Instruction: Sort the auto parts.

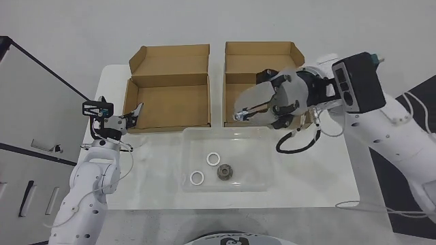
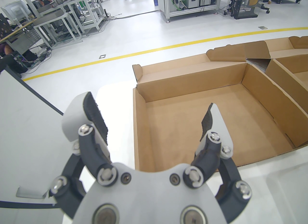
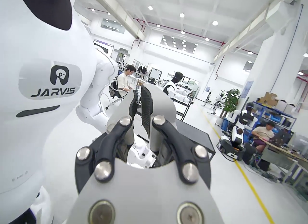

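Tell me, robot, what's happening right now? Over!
Left gripper open, at left box edge. Right gripper shut on metal part, over right box. Two rings, dark part in tray.

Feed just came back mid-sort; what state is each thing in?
Left gripper: open, empty.
Right gripper: shut on small silver ribbed metal part.
Left brown cardboard box: open, empty.
Right brown cardboard box: open.
Clear plastic tray: holds two white rings, one dark metal gear-like part.

Left box (image 1: 167,102) and right box (image 1: 238,68) stand behind the tray (image 1: 255,170)
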### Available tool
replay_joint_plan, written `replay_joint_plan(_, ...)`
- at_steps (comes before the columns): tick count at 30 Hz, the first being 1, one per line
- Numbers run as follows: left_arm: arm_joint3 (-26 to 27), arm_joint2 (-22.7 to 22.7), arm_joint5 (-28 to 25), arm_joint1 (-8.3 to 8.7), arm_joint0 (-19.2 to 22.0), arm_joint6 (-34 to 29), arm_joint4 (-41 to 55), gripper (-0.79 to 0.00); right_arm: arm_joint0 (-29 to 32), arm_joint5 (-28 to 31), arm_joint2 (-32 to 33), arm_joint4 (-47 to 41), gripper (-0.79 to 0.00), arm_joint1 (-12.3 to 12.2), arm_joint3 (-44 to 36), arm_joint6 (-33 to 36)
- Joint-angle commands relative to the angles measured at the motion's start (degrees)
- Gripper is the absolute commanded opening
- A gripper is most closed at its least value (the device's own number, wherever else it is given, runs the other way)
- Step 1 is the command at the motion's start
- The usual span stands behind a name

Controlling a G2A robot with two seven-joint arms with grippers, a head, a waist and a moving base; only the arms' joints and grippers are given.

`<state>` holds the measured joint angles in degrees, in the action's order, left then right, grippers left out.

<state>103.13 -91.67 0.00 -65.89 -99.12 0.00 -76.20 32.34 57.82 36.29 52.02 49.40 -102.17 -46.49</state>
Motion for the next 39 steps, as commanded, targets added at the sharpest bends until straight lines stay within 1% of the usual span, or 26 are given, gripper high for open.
replay_joint_plan(1,0.00,0.00,0.00,0.00,0.00,0.00,0.00,0.000,0.77,-0.11,1.39,0.25,-0.785,0.74,-0.17,-0.11)
replay_joint_plan(12,0.00,0.00,0.00,0.00,0.00,0.00,0.00,0.000,3.42,0.18,6.87,0.86,-0.785,5.15,-1.07,0.18)
replay_joint_plan(24,0.00,0.00,0.00,0.00,0.00,0.00,0.00,0.000,7.65,0.18,12.95,3.22,-0.785,9.07,-2.21,0.18)
replay_joint_plan(37,0.00,0.00,0.00,0.00,0.00,0.00,0.00,0.000,7.81,0.18,12.97,3.77,-0.785,9.21,-2.06,0.18)
replay_joint_plan(39,0.00,0.00,0.00,0.00,0.00,0.00,0.00,0.000,8.89,-0.81,13.31,2.80,-0.785,9.28,-3.26,1.66)
